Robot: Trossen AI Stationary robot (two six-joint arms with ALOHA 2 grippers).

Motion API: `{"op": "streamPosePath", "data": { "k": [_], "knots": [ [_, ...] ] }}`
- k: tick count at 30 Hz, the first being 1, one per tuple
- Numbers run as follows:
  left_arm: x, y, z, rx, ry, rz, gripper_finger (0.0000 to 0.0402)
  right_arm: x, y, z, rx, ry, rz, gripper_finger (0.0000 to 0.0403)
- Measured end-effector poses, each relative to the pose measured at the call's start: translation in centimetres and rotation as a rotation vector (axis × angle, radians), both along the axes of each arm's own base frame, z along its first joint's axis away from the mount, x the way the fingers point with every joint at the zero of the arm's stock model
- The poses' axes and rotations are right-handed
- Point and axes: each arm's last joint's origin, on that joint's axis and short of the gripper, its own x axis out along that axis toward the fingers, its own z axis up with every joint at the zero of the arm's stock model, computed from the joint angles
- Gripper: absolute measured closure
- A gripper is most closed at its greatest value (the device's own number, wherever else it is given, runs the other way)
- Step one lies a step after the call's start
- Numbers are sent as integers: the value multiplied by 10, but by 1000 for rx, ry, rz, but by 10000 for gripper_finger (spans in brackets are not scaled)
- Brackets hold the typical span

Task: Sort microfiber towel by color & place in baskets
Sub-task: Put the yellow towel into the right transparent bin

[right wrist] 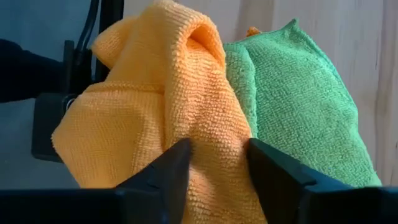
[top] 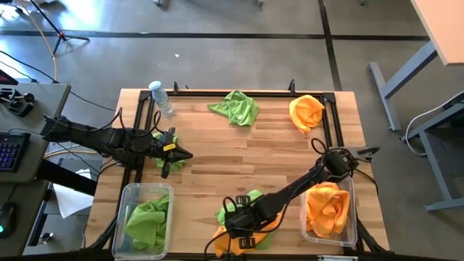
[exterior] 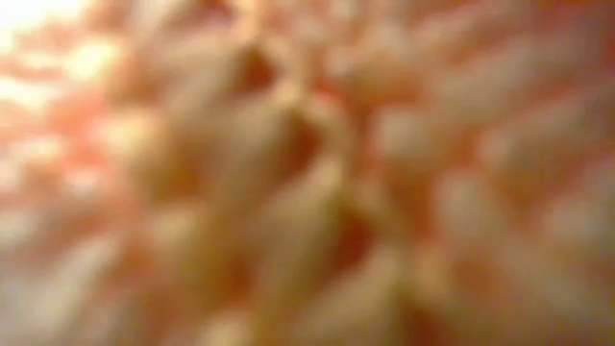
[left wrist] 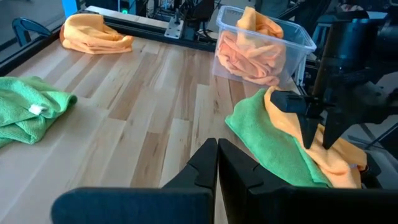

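Note:
An orange-yellow towel (right wrist: 155, 106) lies bunched against a lime green one (right wrist: 298, 93) at the table's near edge (top: 243, 217). My right gripper (right wrist: 217, 165) stands over this pile, closing on the orange cloth. My left gripper (top: 174, 154) hovers left of centre, fingers shut (left wrist: 217, 158) with nothing between them. A small green towel (top: 161, 138) shows beneath it; I cannot tell whether they touch. The left basket (top: 130, 196) holds green towels and the right basket (top: 351, 217) orange ones. Another green towel (top: 235, 107) and an orange one (top: 306, 112) lie near the far edge. My right gripper is closing on a raised fold of the orange-yellow towel (right wrist: 214, 134) between its two fingers (right wrist: 174, 168). The fingers come from above, pointing down (left wrist: 314, 134). The rest of that towel lies slack on the table, partly over the green one.
A clear water bottle (top: 161, 98) lies at the far left corner. A dark rail (top: 246, 92) runs along the far edge. Bare wood (top: 246, 156) spreads across the table's middle. Blurred orange cloth fills the whole low view.

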Motion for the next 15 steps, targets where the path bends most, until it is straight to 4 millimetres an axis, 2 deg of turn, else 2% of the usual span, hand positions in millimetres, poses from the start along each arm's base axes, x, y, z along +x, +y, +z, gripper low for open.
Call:
{"op": "streamPosePath", "data": {
  "k": [6,11,15],
  "knots": [
    [0,0,0,-1,1,0,401,-4,2,5,18,15,36,384],
    [0,0,0,-2,2,1,401,-15,3,25,21,19,20,379],
    [0,0,0,-24,3,9,401,-31,4,62,-53,-53,6,398]
  ]
}}
